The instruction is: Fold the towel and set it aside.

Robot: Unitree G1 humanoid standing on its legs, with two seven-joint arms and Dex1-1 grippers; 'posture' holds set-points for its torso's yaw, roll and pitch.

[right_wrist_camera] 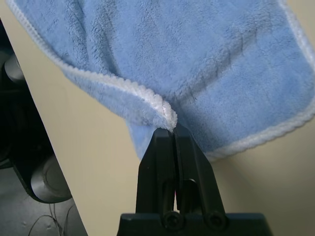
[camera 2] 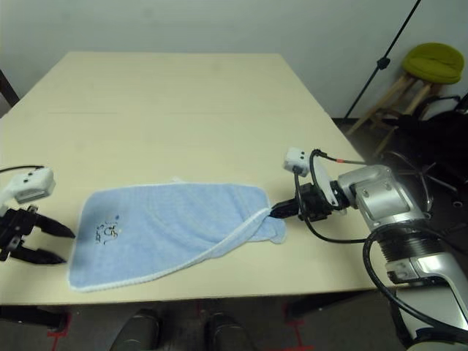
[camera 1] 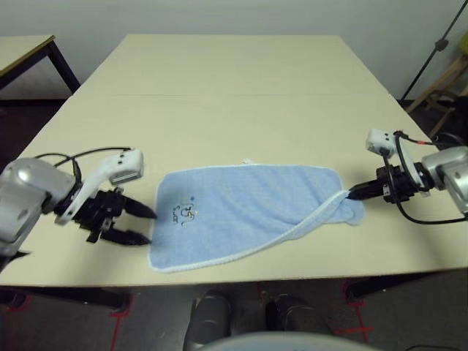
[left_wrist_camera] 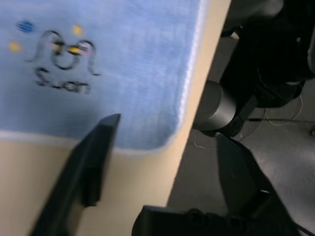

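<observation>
The light-blue towel (camera 1: pixel 248 212) with white edging lies near the table's front edge, its embroidered logo (camera 1: pixel 186 213) toward the left end. Its right front corner is folded over, so a white edge runs diagonally across it. My right gripper (camera 1: pixel 352 194) is shut on that folded corner at the towel's right end; in the right wrist view the fingers (right_wrist_camera: pixel 170 147) pinch the white hem. My left gripper (camera 1: pixel 146 225) stands open just left of the towel's left edge, both fingers (left_wrist_camera: pixel 96 147) over the table top, their tips at the towel's edge.
The beige table (camera 1: pixel 234 95) stretches far behind the towel. A second table (camera 1: pixel 29 55) stands at the back left. A black stand (camera 2: pixel 380 62) and a stool with a green seat (camera 2: pixel 431 62) are off to the right.
</observation>
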